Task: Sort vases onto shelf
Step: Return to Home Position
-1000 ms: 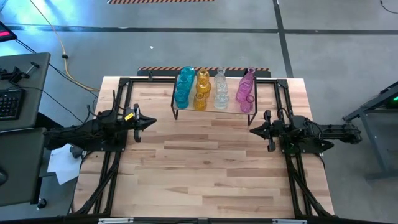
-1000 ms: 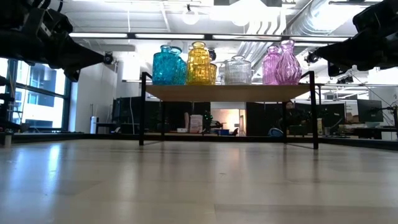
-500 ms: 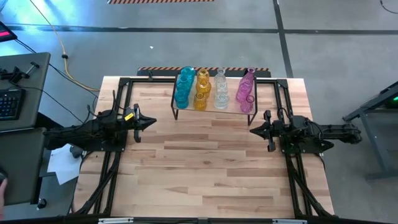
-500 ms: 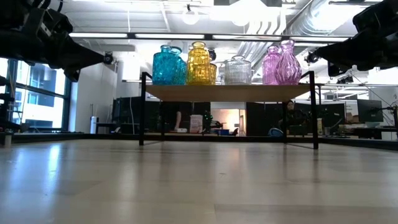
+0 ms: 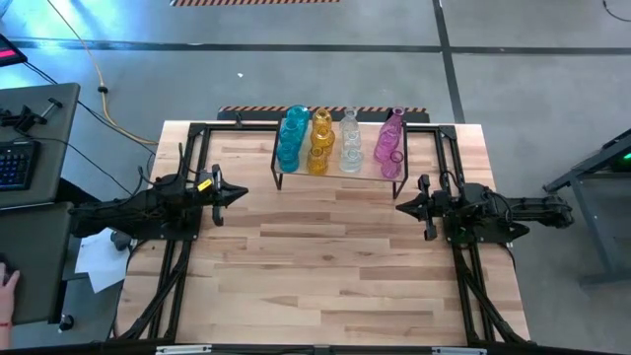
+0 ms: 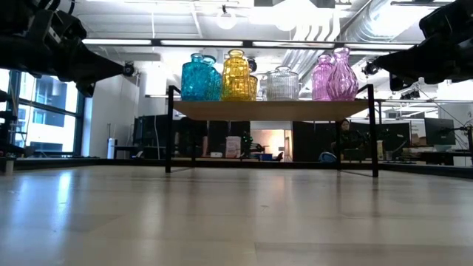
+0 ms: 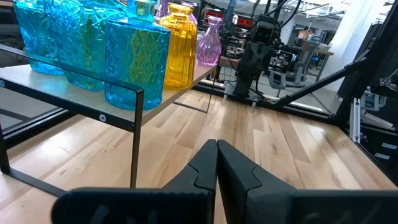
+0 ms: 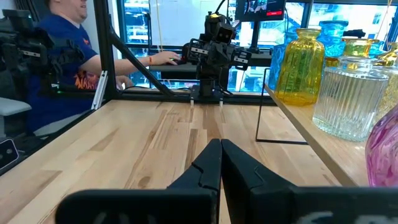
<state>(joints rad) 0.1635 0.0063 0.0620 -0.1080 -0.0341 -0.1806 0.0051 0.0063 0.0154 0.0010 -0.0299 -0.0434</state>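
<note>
Ribbed glass vases (image 6: 236, 76) stand upright on the wood-topped shelf (image 6: 270, 110). The left gripper (image 5: 241, 194) and the right gripper (image 5: 399, 206) keep fingers pressed together.

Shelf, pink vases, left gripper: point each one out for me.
shelf (image 6: 270, 109), low view, front edge of its wood board.
pink vases (image 6: 341, 77), low view, body of the ribbed one.
left gripper (image 7: 216, 146), left wrist view, where its shut fingertips meet.
</note>
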